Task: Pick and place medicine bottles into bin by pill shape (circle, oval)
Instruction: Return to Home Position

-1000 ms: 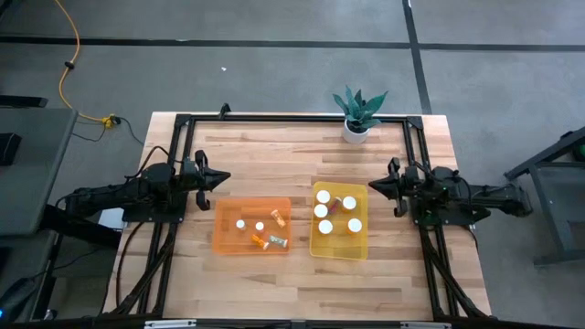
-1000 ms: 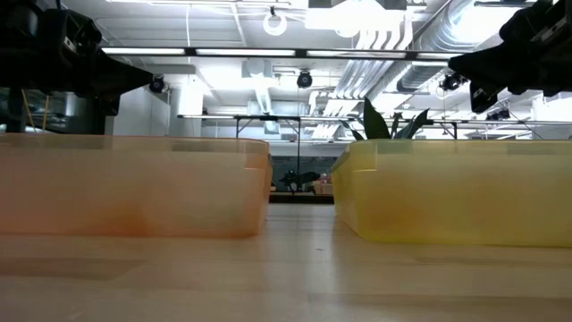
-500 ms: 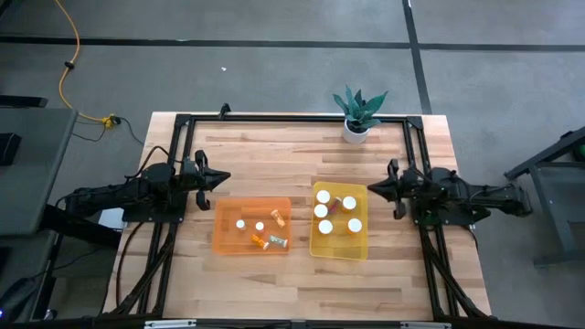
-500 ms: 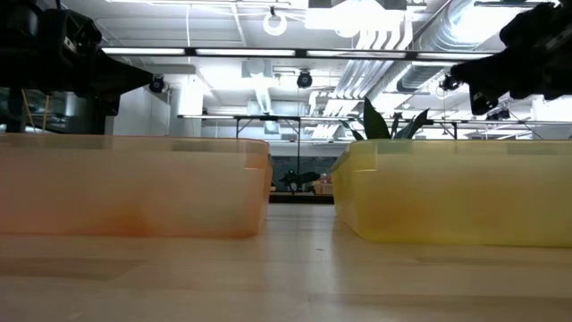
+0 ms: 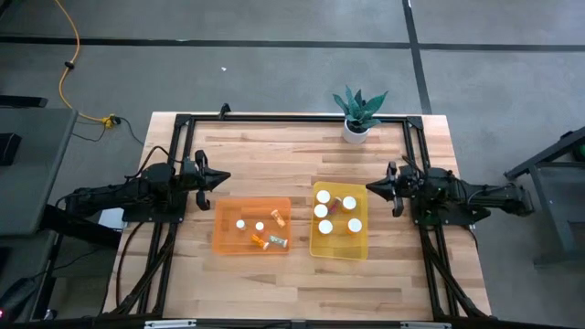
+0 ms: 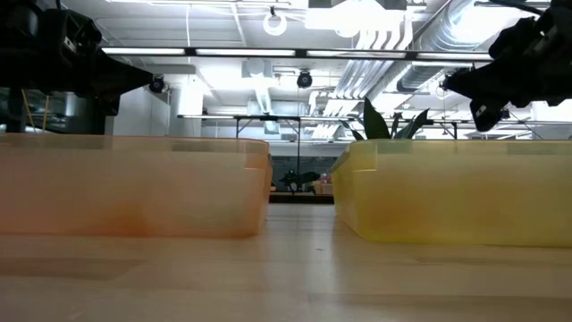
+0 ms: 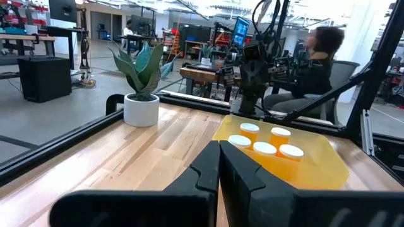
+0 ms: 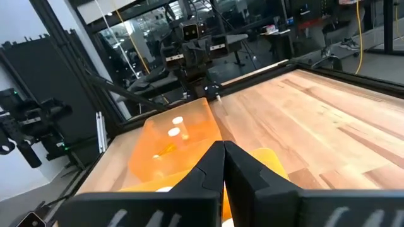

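Your left arm (image 5: 119, 195) and right arm (image 5: 466, 196) are both matte black all over, chunky bodies narrowing toward the front. Up close, the left gripper (image 7: 219, 145) and right gripper (image 8: 223, 145) end in dark angular wedge fingers with smooth faces

Smooth wood-plank table (image 5: 274, 155); translucent plastic orange bin (image 5: 224, 243) and yellow bin (image 5: 341, 249).

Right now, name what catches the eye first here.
Two bins sit side by side mid-table: an orange bin and a yellow bin, each holding white-capped medicine bottles. The left gripper and right gripper hang shut at either side, and a potted plant stands at the far edge.
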Available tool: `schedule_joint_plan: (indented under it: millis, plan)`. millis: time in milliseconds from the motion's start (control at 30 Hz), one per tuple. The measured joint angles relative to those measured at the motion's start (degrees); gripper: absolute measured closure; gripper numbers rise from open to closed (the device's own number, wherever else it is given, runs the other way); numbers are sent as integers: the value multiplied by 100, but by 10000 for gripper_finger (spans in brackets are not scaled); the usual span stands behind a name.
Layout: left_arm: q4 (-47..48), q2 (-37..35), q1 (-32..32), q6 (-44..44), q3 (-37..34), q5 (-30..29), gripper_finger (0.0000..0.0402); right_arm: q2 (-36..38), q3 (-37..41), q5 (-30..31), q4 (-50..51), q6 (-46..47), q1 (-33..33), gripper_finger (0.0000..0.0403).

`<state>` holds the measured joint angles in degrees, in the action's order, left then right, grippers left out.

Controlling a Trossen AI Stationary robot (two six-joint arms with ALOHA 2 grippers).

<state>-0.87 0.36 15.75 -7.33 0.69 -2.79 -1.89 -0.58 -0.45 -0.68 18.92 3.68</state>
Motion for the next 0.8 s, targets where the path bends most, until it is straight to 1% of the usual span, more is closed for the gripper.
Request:
schedule_joint_plan:
  millis: [800]
  plan:
    - [-1,0,0,-2,0,2,401,0,-2,22,8,54,0,403]
